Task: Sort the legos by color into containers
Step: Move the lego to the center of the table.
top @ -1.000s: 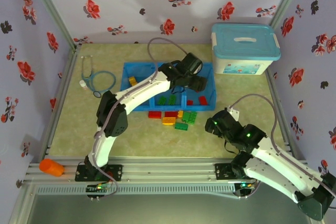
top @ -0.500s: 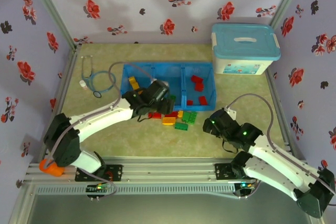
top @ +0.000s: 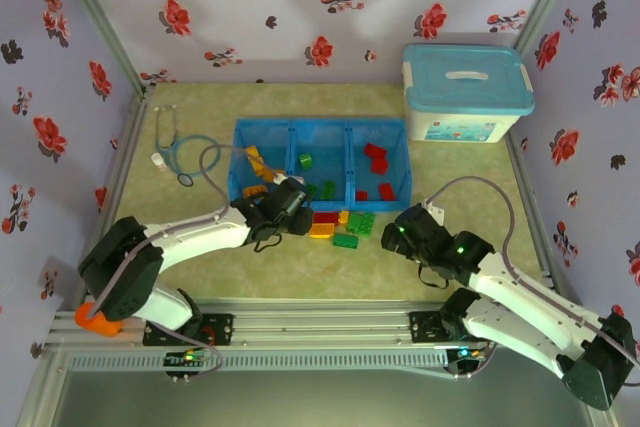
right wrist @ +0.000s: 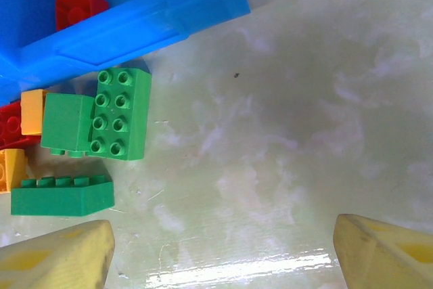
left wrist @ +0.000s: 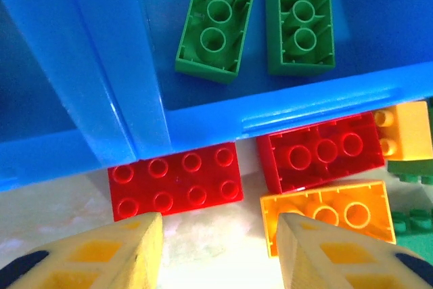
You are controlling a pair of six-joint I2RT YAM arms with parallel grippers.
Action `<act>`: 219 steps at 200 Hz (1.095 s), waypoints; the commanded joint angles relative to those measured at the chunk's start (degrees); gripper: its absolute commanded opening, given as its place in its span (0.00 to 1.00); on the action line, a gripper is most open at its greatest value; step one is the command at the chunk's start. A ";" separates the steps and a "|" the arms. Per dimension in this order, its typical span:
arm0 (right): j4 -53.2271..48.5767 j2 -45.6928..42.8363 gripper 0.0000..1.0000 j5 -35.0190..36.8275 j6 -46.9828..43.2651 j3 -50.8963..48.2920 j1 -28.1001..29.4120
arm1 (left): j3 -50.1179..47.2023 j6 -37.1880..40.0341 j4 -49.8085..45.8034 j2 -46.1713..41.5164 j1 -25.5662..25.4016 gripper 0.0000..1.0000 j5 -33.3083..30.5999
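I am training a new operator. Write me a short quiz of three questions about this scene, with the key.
1. True or false: the left hand is open.
2. Which colour of legos lies in the right compartment of the blue tray? A green, B red, C orange.
3. Fill in: the red lego just ahead of the left hand lies ___ the tray (inside or outside).
Key: 1 true; 2 B; 3 outside.

The left claw [top: 299, 213] is hovering at six o'clock of the blue tray [top: 320, 124], loose legos [top: 338, 228] lying three o'clock of the claw.
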 commanded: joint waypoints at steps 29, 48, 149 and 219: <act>0.04 -1.72 0.85 -0.16 -0.49 -0.74 -0.15 | -0.99 0.03 5.14 4.20 0.92 0.46 -1.72; 0.36 -1.91 0.85 -0.40 -0.40 -1.03 -0.19 | -1.19 0.34 6.09 5.28 1.01 0.46 -1.81; 1.07 -3.49 0.84 -0.90 0.57 -2.52 -0.15 | -4.59 -4.24 7.93 6.51 -0.32 0.44 -1.15; 2.07 -3.54 0.83 -1.51 0.57 -3.10 -0.08 | -7.52 -16.23 -0.97 0.35 -11.14 0.44 -7.85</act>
